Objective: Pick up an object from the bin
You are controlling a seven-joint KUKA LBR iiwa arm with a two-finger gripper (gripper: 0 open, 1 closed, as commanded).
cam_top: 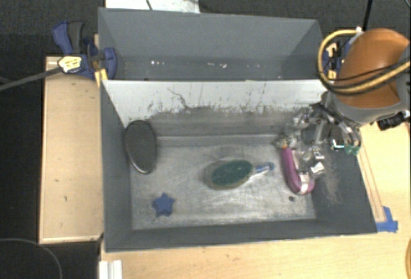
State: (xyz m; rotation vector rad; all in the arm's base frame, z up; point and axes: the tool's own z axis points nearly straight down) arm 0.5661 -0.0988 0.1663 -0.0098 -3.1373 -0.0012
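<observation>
The grey metal bin [117, 168] is seen from above, with sloping walls round a scratched flat floor. The arm [372, 72], capped with an orange cover and looped with cables, is reached in over the right rim. The gripper [313, 152] is set low at the right end of the floor, close against the right wall and near the back right corner. Whether it is spread or closed cannot be told, since its metal parts are bunched together there. A green oval brush [228, 173] with a pale blue handle pointing right is laid near the middle of the floor, and bare floor is left on all its sides. A dark grey oval stone [141, 146] is leaned at the left end, against the foot of the left wall and near the back edge. A purple elongated thing [291, 175] is laid lengthwise beside the right wall, just beside and partly under the gripper, and whether it is gripped cannot be made out. Its lower end is pointed toward the front edge, and a narrow gap is left between it and the brush handle. A small blue star [164, 204] is placed in the front left corner, near the front wall and well apart from the gripper. The widest open room is found along the front of the floor, between the star and the purple thing.
</observation>
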